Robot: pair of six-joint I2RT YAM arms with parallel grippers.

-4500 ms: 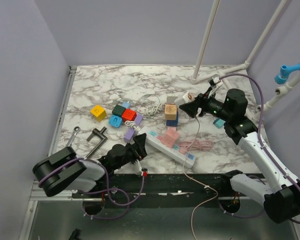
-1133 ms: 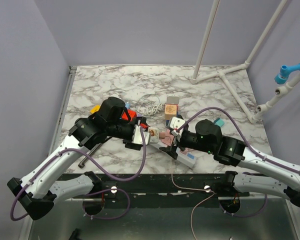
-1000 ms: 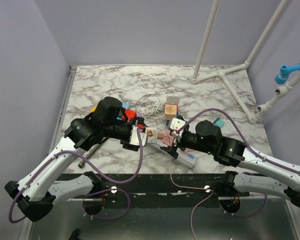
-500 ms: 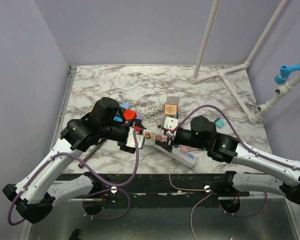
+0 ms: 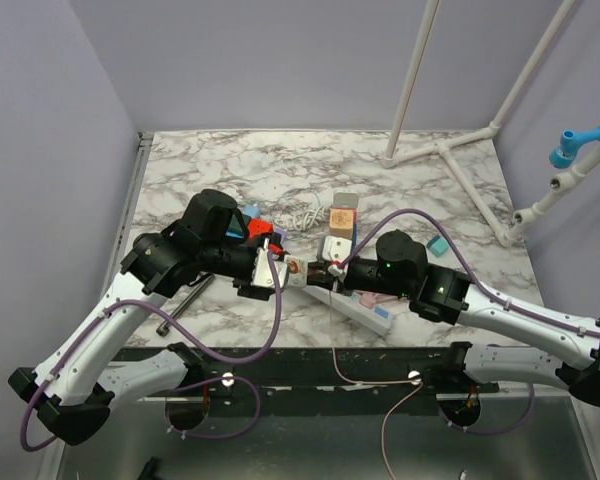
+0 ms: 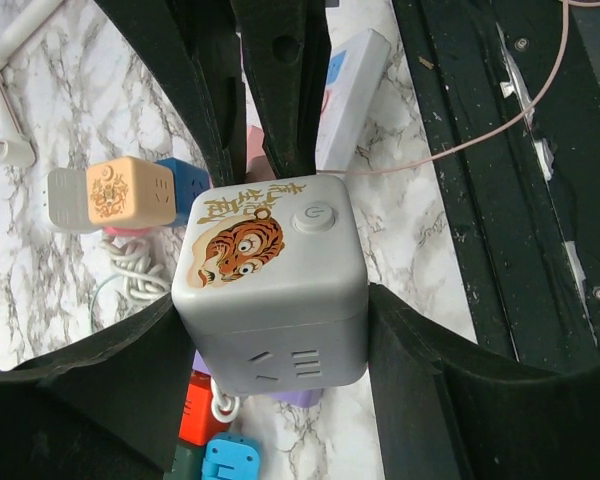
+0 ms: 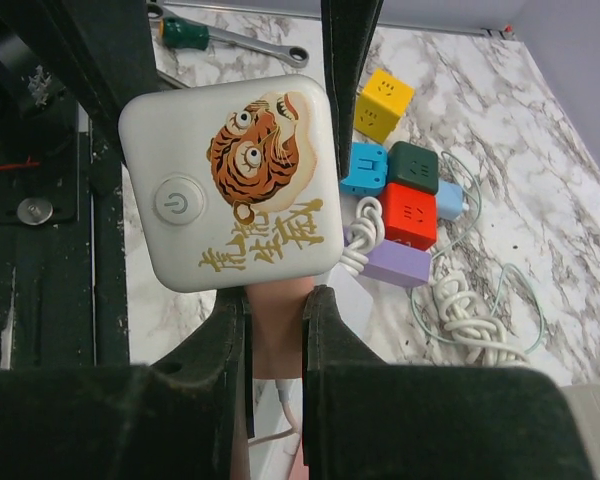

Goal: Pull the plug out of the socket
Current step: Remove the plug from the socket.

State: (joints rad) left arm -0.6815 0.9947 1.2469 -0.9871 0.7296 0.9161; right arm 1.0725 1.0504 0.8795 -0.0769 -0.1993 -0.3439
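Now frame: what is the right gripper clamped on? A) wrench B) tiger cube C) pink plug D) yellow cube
C: the right wrist view shows the right gripper pinching the pink plug right under the tiger cube, while the left gripper holds the cube by its sides.

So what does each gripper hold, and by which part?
The left gripper clamps the tiger socket by opposite sides; right gripper pinches the pink plug by its body.
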